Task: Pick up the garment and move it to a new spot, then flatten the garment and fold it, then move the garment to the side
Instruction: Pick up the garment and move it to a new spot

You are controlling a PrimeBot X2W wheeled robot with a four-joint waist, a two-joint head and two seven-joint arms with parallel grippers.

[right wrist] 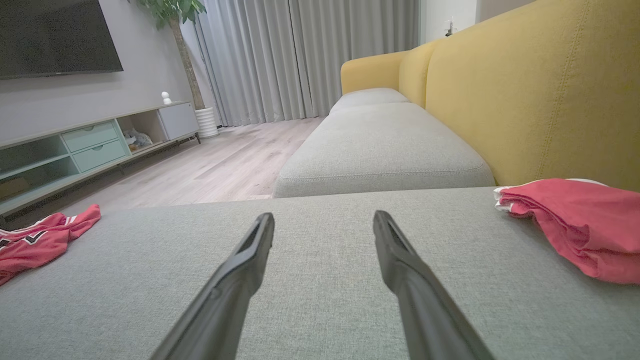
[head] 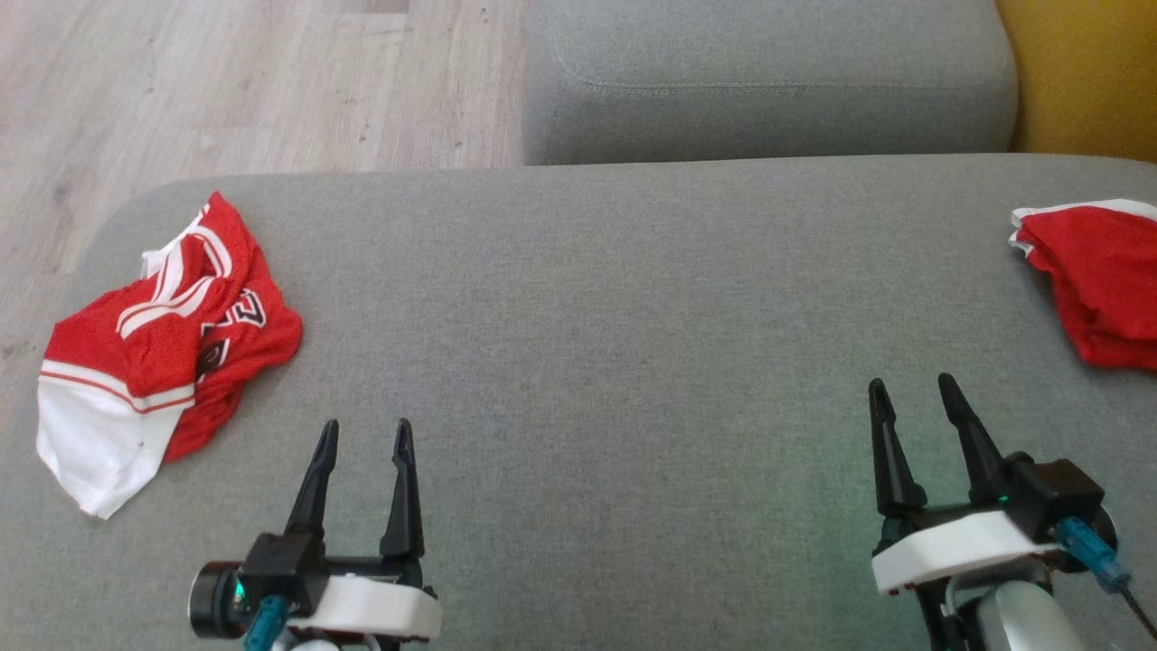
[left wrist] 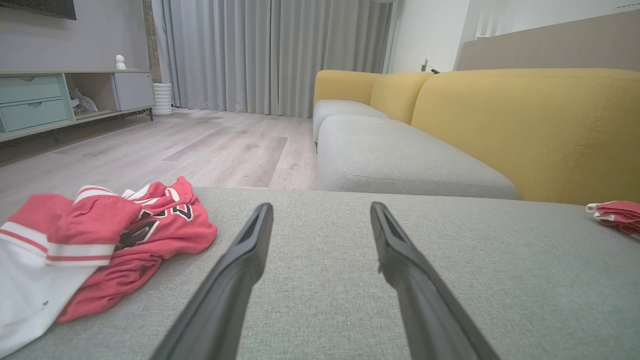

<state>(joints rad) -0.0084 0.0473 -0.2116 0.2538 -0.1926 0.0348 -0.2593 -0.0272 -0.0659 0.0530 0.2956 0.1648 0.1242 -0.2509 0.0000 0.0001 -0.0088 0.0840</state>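
The garment (head: 172,334), a red and white sport shirt with dark numbers, lies in a crumpled heap at the left end of the grey sofa seat (head: 578,298), close to its left edge. It is not flat and not folded, and nothing holds it. So I judge that the task is at its very beginning. The picking up, the moving, the flattening, the folding and the putting aside are all left to do. At the right end of the seat lies a second red garment (head: 1098,280), which looks folded into a compact pile. Possibly it is a finished piece, but I cannot be sure.

The left tool (head: 367,425) hovers just right of the crumpled shirt and nearer, with its jaws wide and empty. The right tool (head: 911,382) is well apart from it, near the folded pile, and is also wide and empty.

The seat is of plain woven grey cloth. Beyond it are another grey cushion (head: 768,72) and a yellow backrest (head: 1085,72). The room has a pale wooden floor (head: 226,81), grey curtains (left wrist: 275,55), a low cabinet (left wrist: 50,100) and a television (right wrist: 55,37) on the wall.
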